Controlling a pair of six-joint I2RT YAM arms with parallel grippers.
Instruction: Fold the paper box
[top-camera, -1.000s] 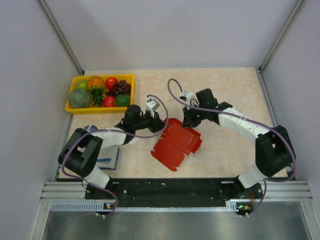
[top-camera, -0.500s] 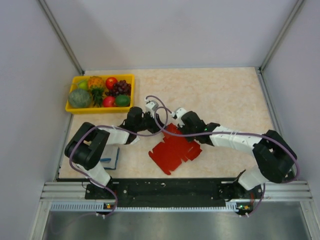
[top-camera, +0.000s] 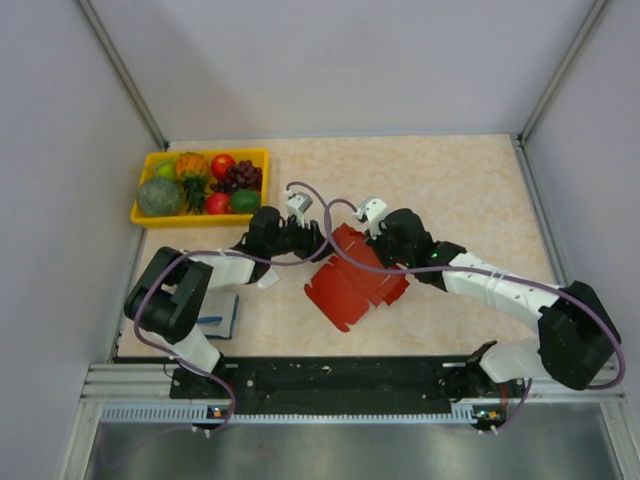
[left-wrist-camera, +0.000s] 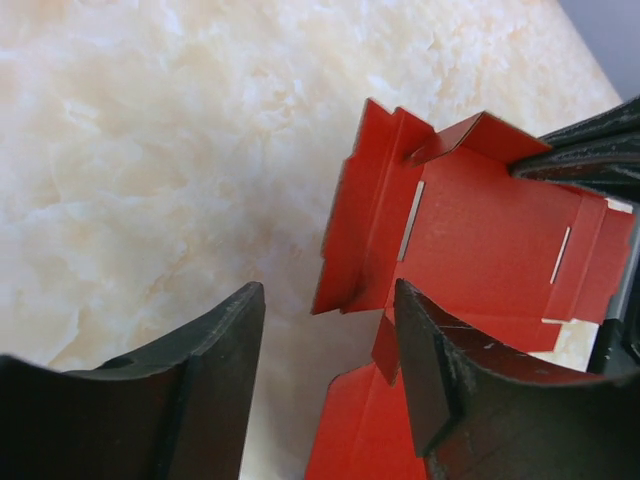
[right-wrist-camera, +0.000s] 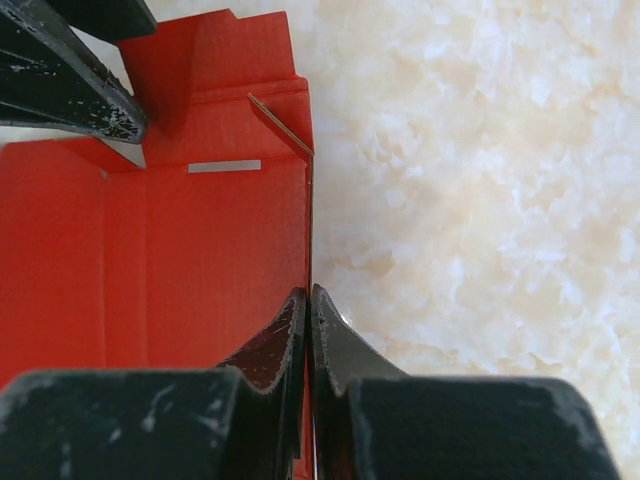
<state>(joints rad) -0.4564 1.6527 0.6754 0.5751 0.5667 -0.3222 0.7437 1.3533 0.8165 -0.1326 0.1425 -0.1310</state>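
Observation:
The paper box (top-camera: 352, 280) is a red die-cut cardboard sheet, partly folded, lying mid-table between both arms. In the right wrist view my right gripper (right-wrist-camera: 309, 296) is shut on a thin upright wall of the paper box (right-wrist-camera: 200, 260). The right gripper (top-camera: 380, 252) sits at the box's far right edge in the top view. My left gripper (top-camera: 318, 245) is at the box's far left corner. Its jaws stand open in the left wrist view, left gripper (left-wrist-camera: 325, 305), over the table beside a raised flap of the paper box (left-wrist-camera: 480, 240). A small red tab lies against the right finger (left-wrist-camera: 430, 350).
A yellow tray (top-camera: 148, 216) of toy fruit stands at the far left. A blue notebook (top-camera: 222, 318) lies near the left arm's base. Grey walls enclose the table on three sides. The metal rail runs along the near edge.
The left gripper's jaws have spread apart and let go of the box's left edge. The right gripper, still shut, has shifted, and the box's right side now stands more upright.

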